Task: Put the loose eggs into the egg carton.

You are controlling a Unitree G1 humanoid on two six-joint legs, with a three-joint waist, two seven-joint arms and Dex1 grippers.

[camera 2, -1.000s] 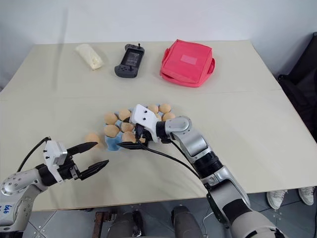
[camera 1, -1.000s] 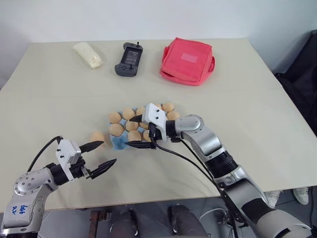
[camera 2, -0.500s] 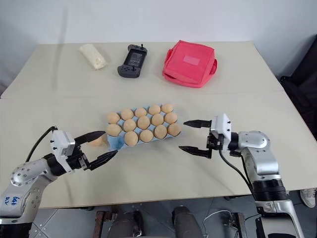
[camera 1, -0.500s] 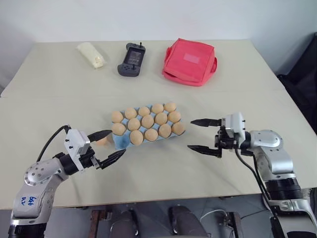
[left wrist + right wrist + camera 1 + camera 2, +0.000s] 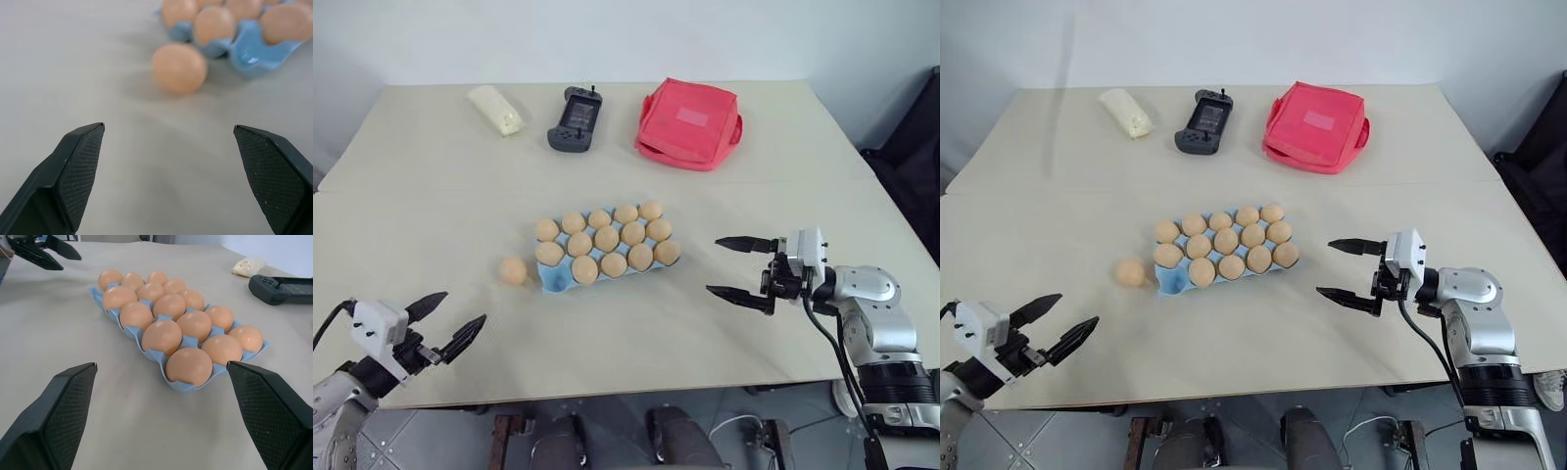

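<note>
The light blue egg carton [image 5: 604,259] sits near the middle of the beige worktop [image 5: 431,196], angled so its right end lies a little farther from the robot than its left. Fourteen tan-orange eggs fill its cups; the one bare cup is at the near left corner. A single loose egg [image 5: 513,270] lies on the worktop just beside that corner, on the carton's left, close to it but not clearly touching.

The left end effector [image 5: 445,322] hovers at the near left edge of the worktop, well apart from the loose egg, which lies ahead of it and to its right. Its two black fingers are spread wide and hold nothing. In the left wrist view the loose egg [image 5: 179,67] shows ahead between the parted fingertips [image 5: 83,161], with the carton's corner beyond it.

The right end effector [image 5: 736,266] hangs to the right of the carton, near its right end, pointing leftward at it. Its fingers are also spread wide and empty. In the right wrist view the filled carton [image 5: 178,333] runs away from the parted fingers [image 5: 58,411].

Along the far edge of the worktop lie a pale cream packet [image 5: 496,109], a dark handheld game controller [image 5: 574,118] and a red square pouch [image 5: 689,122]
</note>
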